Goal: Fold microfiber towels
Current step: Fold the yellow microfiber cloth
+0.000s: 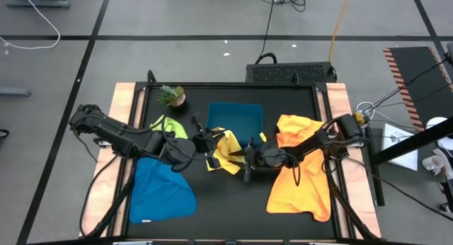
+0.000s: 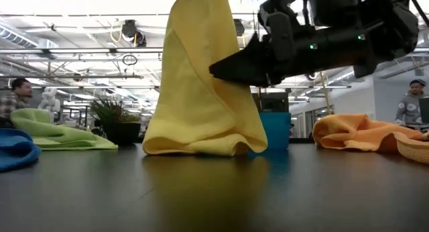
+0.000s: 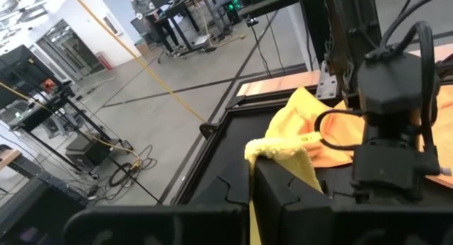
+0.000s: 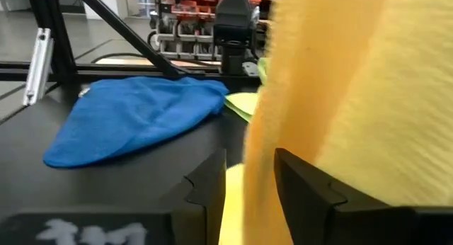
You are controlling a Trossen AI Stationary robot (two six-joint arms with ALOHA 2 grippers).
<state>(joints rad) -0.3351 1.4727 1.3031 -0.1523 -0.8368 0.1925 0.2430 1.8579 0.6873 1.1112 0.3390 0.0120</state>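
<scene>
A yellow towel [image 2: 201,91] is held up between my two grippers at the table's middle, and its lower end [image 2: 201,146] rests bunched on the table. My left gripper [image 1: 205,140] is shut on it from the left. My right gripper [image 1: 248,158] is open around it from the right. A blue towel [image 1: 163,190] lies crumpled at the near left. A lime green towel [image 1: 167,124] lies at the far left. An orange towel lies heaped at the right. My left gripper pinches a bunched bit of the yellow towel's upper edge [image 3: 272,149] between its two fingers, coming from the table's left. The cloth hangs down from there. One layer or several, I cannot tell. My right gripper has the yellow towel between its two open fingers [image 4: 304,185], roughly level, from the table's right. The cloth [image 4: 258,160] runs up and down through the gap. In the low view the fingers [image 2: 224,68] meet the towel's side at mid-height, with the cloth hanging to the table.
A teal tray [image 1: 237,116] stands just behind the yellow towel at the far middle, and a small potted plant [image 1: 172,96] at the far left. The black mat has wooden borders [image 1: 122,132]. Bare mat [image 1: 230,202] lies at the near middle. People show in the room beyond.
</scene>
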